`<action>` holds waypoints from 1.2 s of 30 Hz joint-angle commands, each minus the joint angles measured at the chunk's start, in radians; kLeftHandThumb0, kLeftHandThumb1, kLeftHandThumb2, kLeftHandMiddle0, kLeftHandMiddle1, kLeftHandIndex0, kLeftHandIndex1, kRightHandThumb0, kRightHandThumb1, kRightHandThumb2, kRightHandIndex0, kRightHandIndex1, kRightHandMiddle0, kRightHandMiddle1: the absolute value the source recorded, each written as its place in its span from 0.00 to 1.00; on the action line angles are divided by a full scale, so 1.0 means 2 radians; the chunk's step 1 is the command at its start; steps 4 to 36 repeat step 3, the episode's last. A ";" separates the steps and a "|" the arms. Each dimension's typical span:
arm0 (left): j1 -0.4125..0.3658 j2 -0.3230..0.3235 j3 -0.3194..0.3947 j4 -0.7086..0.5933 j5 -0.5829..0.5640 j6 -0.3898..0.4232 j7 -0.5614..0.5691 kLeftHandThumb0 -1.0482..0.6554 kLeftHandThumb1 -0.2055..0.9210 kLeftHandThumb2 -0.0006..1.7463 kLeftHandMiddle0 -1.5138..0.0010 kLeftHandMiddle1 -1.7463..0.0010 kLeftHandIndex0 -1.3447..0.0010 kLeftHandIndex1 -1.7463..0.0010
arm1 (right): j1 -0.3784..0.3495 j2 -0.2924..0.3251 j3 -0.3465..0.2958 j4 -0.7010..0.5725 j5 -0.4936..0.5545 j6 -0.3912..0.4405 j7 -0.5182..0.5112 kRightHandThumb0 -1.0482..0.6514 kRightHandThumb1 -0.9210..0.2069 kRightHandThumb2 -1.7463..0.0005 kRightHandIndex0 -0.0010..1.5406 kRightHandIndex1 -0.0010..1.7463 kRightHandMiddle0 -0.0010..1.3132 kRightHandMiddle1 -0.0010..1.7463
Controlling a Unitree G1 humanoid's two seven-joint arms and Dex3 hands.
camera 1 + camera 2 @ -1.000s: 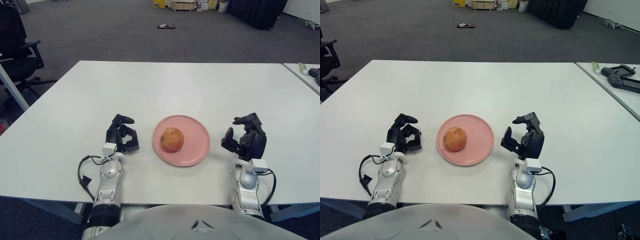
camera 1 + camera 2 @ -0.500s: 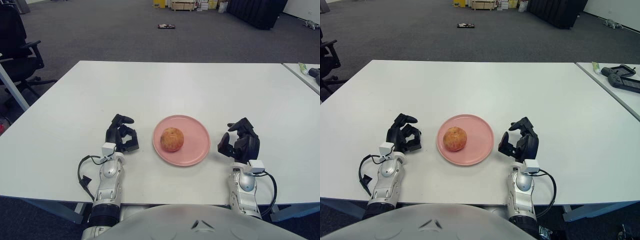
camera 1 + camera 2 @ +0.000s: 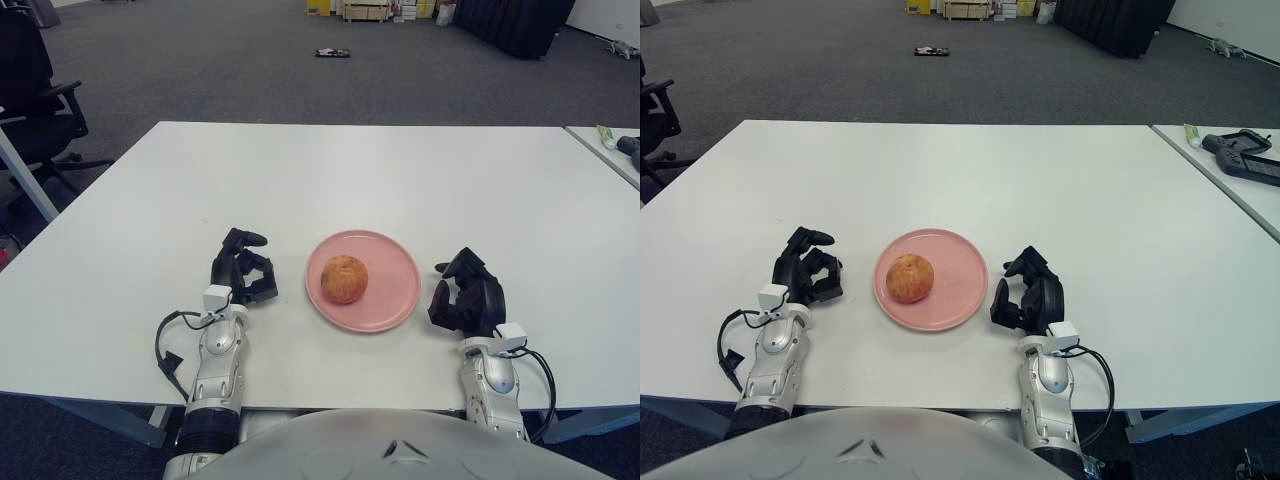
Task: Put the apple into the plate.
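Observation:
A reddish-yellow apple (image 3: 344, 279) sits on the pink plate (image 3: 394, 272), a little left of its centre. Just off the plate's right rim, my right hand (image 3: 463, 298) is low over the white table with its fingers loosely curled and nothing in them. To the left of the plate my left hand (image 3: 243, 272) shows on the table, fingers curled and holding nothing.
The white table (image 3: 330, 170) stretches far behind the plate. A second table at the right edge carries a black device (image 3: 1240, 155) and a small tube (image 3: 1191, 134). A black office chair (image 3: 35, 100) stands off the table's left corner.
My right hand has dropped and drawn back toward me, shifting slightly left beside the plate's right rim. The apple, plate and left hand have not moved.

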 commanded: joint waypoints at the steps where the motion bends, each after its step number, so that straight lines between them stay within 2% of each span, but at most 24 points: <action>1: 0.011 0.001 0.001 0.009 0.002 0.023 0.004 0.61 0.40 0.81 0.58 0.00 0.66 0.00 | -0.001 -0.007 0.001 -0.009 0.009 0.006 0.015 0.32 0.60 0.19 0.82 1.00 0.51 1.00; 36: 0.011 0.001 0.001 0.008 0.002 0.025 0.004 0.61 0.39 0.82 0.57 0.00 0.66 0.00 | 0.000 -0.008 0.001 -0.008 0.008 0.006 0.021 0.32 0.58 0.21 0.81 1.00 0.50 1.00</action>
